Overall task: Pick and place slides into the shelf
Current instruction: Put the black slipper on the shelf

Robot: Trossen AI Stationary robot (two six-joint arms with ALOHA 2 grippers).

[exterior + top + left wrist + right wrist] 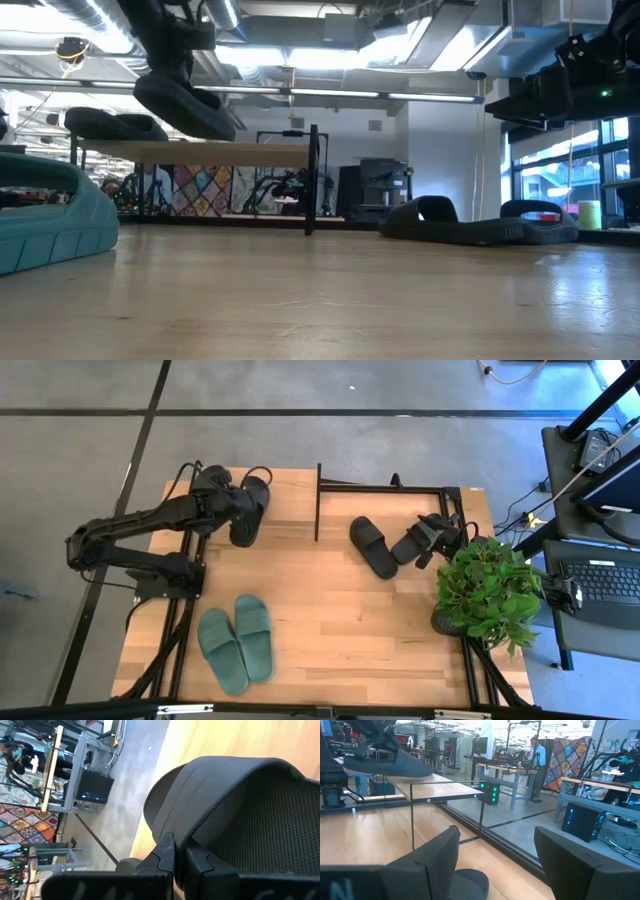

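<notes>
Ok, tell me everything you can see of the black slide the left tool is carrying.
The black slide is matte foam with one wide strap and a finely textured footbed, which shows in the left wrist view. The left tool is shut on it. In the low view it hangs tilted, clear of the table, near the shelf. Nothing but the tool touches it.

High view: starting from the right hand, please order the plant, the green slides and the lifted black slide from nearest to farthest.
From the right hand:
1. Plant, just beside it, at the table's right edge.
2. Lifted black slide, held by the left hand, far-left.
3. Green slides, near-left.
</notes>
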